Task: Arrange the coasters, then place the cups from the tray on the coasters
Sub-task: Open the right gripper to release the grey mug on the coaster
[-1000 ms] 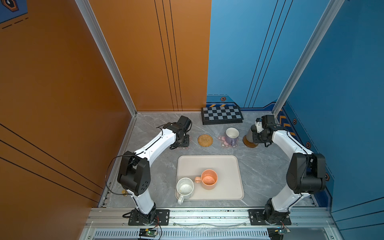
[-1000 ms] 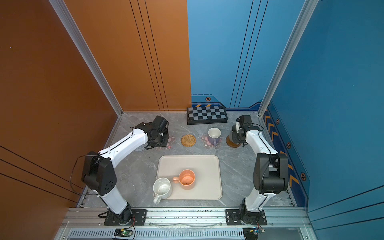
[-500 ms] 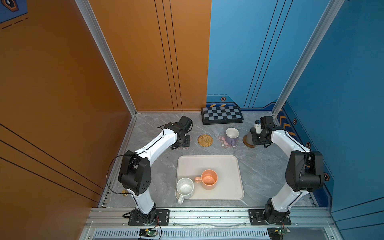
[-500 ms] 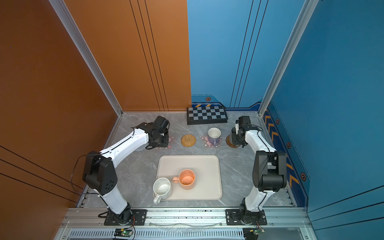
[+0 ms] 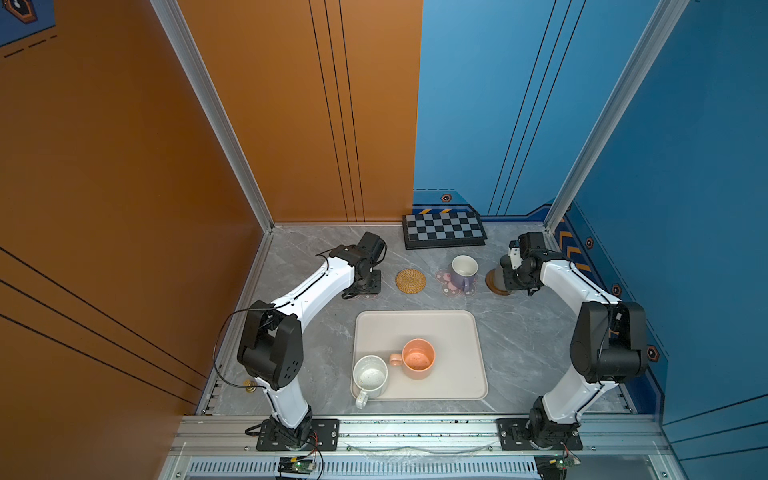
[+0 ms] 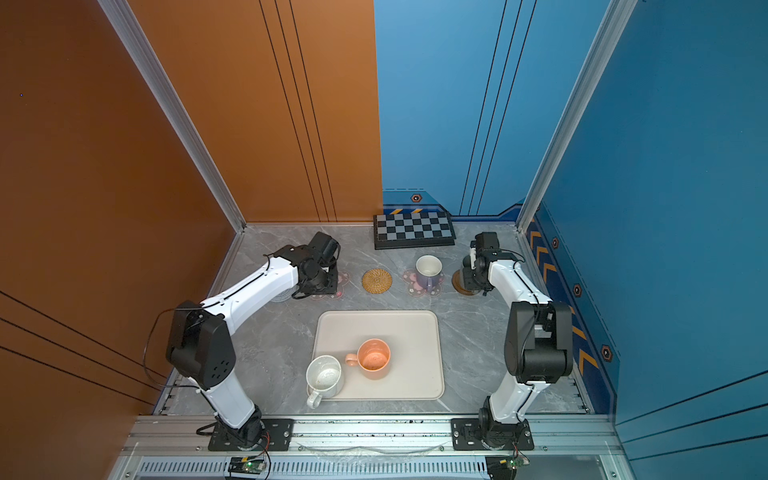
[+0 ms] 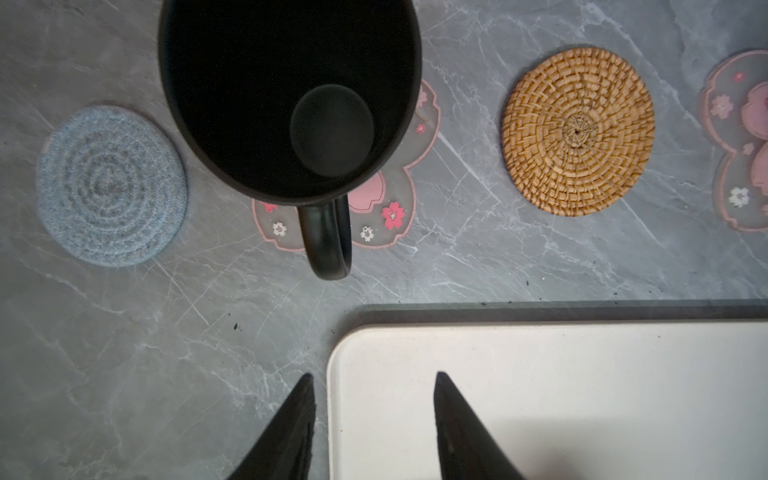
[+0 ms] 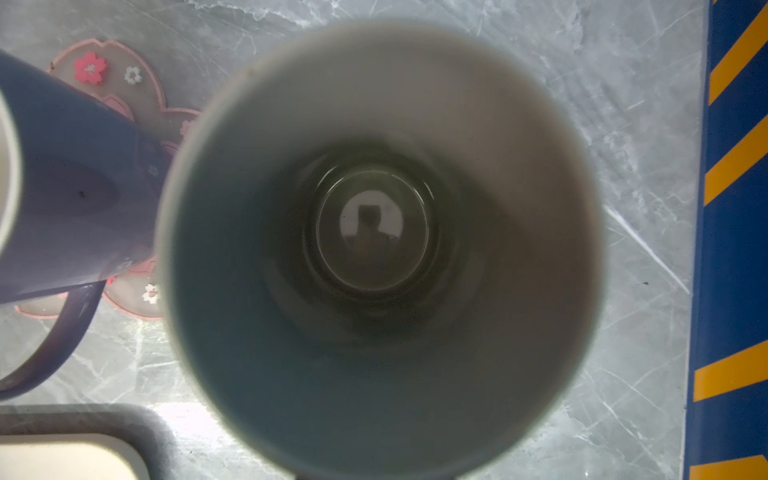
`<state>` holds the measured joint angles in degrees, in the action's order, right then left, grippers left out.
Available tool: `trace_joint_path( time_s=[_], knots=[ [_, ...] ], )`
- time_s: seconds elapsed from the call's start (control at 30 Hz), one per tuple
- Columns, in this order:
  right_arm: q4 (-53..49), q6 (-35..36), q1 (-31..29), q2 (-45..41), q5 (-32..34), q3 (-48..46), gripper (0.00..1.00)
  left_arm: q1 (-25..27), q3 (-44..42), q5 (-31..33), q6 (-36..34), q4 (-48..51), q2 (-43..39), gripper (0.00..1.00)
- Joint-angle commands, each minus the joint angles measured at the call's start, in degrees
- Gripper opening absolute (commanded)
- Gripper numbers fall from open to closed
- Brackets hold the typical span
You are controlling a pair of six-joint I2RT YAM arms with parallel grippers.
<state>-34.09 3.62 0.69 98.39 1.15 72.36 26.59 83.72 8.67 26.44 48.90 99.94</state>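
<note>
Two of five remain on the cream rectangular tray (image 5: 415, 324): peach-orange mug (image 5: 417, 358), speckled white mug (image 5: 370, 376). Left fingers (image 7: 291, 436) gape empty; right fingers (image 5: 507, 279) pinch the grey mug (image 8: 374, 124).

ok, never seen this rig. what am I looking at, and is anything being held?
Two robot arms stand at a table. Two pictures look down from overhead; two come from cameras on the wrists. A tray holds a peach mug and a speckled mug. Beyond it, a black mug and a lavender mug stand on pink flower coasters; the straw coaster and knitted coaster are bare. The left hand is open, empty. The right hand is at the grey mug over the brown coaster; its grip is hidden.
</note>
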Motion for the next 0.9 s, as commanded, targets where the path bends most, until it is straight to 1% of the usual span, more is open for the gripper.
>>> trace_joint_path(
  time_s=[0.0, 0.07, 0.2, 0.27, 0.47, 0.57, 0.87],
  knots=[
    [0.42, -0.45, -0.25, -0.73, 1.33, 2.79, 0.18, 0.37, 1.14, -0.67, 0.36, 0.57, -0.01, 0.48],
    [0.42, -0.46, -0.25, -0.8, 0.56, 2.66, 0.17, 0.36, 0.92, -0.65, 0.35, 0.54, -0.23, 0.48],
    [0.56, -0.28, -0.25, -0.34, -0.49, 2.59, 0.07, 0.38, 0.35, -0.5, 0.62, 0.58, -0.54, 0.48],
    [0.68, -0.2, -0.25, -0.23, -0.53, 2.56, 0.04, 0.37, 0.0, -0.43, 0.68, 0.57, -0.78, 0.48],
    [1.92, 0.12, 0.0, -0.23, -1.04, 1.88, 0.02, 0.42, -0.61, -0.19, 0.98, 0.55, -1.42, 0.48],
    [3.72, -0.18, 0.28, -0.67, -2.69, 0.62, 0.0, 0.43, -0.75, -0.23, 1.03, 0.53, -1.56, 0.49],
    [6.66, -1.27, 0.98, -2.8, -3.72, -1.85, 0.0, 0.92, -1.19, 0.05, 1.51, 0.58, -2.38, 0.48]
  ],
)
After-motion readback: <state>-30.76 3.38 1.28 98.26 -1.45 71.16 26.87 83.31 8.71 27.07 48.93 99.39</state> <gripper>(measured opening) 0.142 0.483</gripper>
